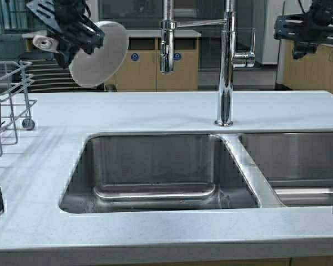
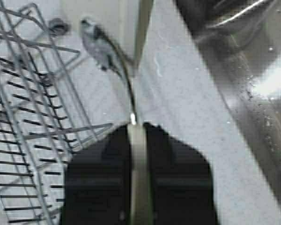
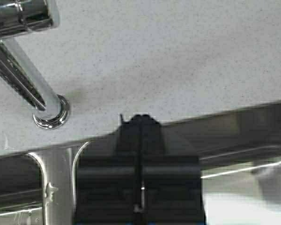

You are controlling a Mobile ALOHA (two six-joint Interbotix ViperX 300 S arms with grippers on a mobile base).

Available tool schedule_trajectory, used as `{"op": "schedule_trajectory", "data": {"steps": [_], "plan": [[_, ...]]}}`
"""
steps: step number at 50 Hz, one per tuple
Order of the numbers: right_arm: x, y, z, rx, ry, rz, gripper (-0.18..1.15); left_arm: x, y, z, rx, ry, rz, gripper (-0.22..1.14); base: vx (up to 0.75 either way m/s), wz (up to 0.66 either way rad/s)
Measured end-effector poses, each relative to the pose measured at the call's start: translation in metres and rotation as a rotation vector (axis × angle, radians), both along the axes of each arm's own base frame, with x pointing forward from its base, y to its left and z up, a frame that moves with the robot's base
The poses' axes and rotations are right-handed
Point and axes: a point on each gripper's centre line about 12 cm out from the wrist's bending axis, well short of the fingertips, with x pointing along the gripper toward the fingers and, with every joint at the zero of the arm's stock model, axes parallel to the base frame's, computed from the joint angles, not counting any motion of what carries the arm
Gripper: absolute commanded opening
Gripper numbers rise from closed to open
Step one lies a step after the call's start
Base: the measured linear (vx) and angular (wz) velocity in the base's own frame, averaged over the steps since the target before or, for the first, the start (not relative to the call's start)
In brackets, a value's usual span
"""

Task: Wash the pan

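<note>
The small white pan hangs in the air at the upper left, tilted on edge, above the counter left of the sink. My left gripper is shut on its cream handle, whose end with the hole sticks out to the left. In the left wrist view the handle shows as a pale strip clamped between the black jaws of the left gripper. My right gripper is raised at the upper right, shut and empty. In the right wrist view it is above the rim of the right basin.
A double steel sink is set in the pale counter: left basin, right basin. A tall chrome faucet with a hanging spray head stands behind the divider. A wire dish rack stands at the left.
</note>
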Motion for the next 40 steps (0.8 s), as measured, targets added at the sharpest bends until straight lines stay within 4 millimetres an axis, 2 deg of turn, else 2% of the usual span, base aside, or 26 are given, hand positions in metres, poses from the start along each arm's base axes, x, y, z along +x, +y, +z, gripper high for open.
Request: {"op": "schedule_trajectory", "data": {"steps": [12,22,29,40], "plan": [[0.000,0.000,0.001,-0.003,-0.003,0.001,0.05,-0.009,0.038,0.049,-0.045,-0.099,0.061,0.03,0.00,0.01],[0.002,0.001,0.003,-0.009,-0.009,0.007,0.05,-0.021,0.080,0.068,-0.021,-0.131,0.140,0.03,0.00,0.00],[0.003,0.001,0.001,-0.009,-0.006,0.009,0.05,-0.033,0.100,0.062,-0.023,-0.100,0.197,0.03,0.00,0.00],[0.004,-0.001,-0.005,-0.012,0.006,0.006,0.05,-0.055,0.132,0.031,-0.018,-0.016,0.301,0.03,0.00,0.00]]}}
